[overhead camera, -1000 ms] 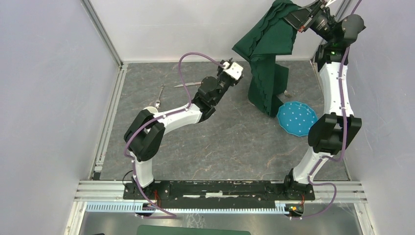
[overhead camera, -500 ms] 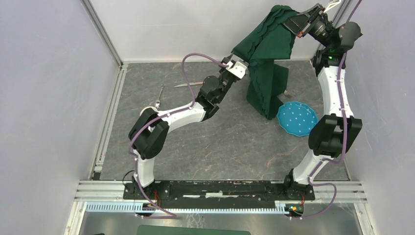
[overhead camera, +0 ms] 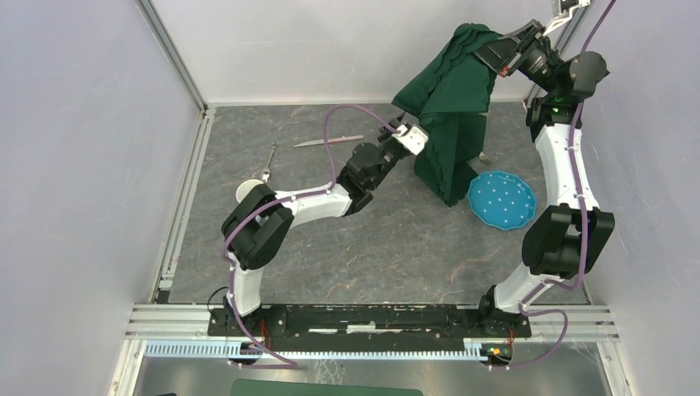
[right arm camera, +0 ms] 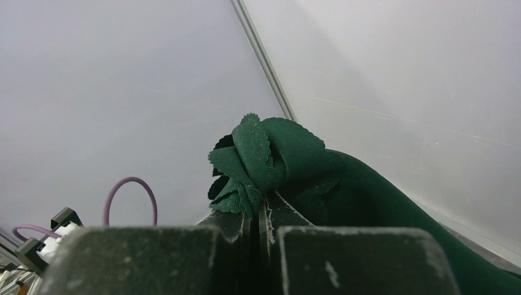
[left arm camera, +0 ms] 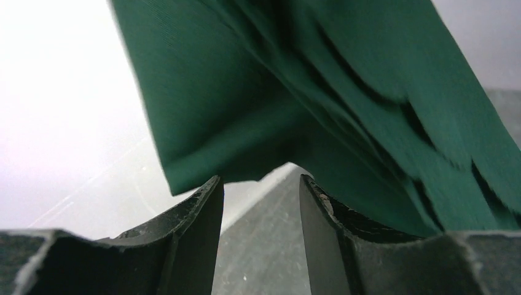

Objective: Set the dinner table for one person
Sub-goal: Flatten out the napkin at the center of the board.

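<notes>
**Desk:** What is happening nearest the lens?

**Photographer:** The left gripper (left arm camera: 261, 200) is reaching out over the dinner table (overhead camera: 388, 239), a dark-grey, stone-look slab with pale veins. Its jaws are standing partly open with nothing between them. The black ribbed fingers (left arm camera: 193, 221) are framing bare tabletop.

**Desk:** And the cloth?

**Photographer:** The dark green scallop-edged cloth (overhead camera: 450, 103) is hanging just ahead of and above those tips, with a smooth folded corner dipping toward the gap. I cannot tell whether it is touching them. It is matte, limp fabric, falling in layered folds.

**Desk:** Which way is it running?

**Photographer:** Its long axis is running steeply from high up down to the table. The lower end is resting beyond the left jaws and to their right, just beside a blue white-dotted plate (overhead camera: 501, 200).

**Desk:** Who is holding the top?

**Photographer:** The right gripper (right arm camera: 261, 212) is, with its jaws clamped tight on a bunched scalloped edge, high toward the far right corner.

**Desk:** So which arm is placed for the free corner?

**Photographer:** The left one, in my judgement. The corner is sitting barely past its tips, so a short push forward and upward looks like what a pinch would need.

**Desk:** Anything else on the table?

**Photographer:** A table knife (overhead camera: 328, 141) is lying well to the left of the left jaws.
</notes>
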Robot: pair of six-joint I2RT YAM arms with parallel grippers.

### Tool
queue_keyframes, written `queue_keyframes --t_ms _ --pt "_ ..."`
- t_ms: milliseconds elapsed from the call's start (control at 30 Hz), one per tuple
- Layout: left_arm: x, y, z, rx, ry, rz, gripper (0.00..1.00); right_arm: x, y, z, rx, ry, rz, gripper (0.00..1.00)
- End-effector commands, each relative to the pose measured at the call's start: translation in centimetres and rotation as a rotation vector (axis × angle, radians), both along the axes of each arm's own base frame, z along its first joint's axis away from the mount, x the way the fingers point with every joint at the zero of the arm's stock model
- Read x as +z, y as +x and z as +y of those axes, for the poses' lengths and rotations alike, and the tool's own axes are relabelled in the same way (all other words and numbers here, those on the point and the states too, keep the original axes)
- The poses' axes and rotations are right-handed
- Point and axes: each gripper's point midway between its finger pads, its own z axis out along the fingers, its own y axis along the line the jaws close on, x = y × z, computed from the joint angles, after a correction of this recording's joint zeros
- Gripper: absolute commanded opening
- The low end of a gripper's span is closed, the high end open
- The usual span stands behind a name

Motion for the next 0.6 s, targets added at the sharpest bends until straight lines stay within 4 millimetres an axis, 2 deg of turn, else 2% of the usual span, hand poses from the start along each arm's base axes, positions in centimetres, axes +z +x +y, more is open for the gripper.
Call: queue_keyframes --t_ms 0,267,567 --pt "1.4 -1.8 0.4 0.006 0.021 -0.053 0.55 3.7 -3.3 0.6 -0.024 -0.017 -0.172 0.0" --pt "2.7 -0.9 1.6 0.098 0.0 -0.08 0.56 5.1 -3.4 0.7 -0.019 0.004 -0.188 0.0" --pt "4.8 0.2 3.5 0.232 -0.049 -0.161 0.56 5.4 -3.9 0.9 -0.012 -0.003 -0.194 0.0"
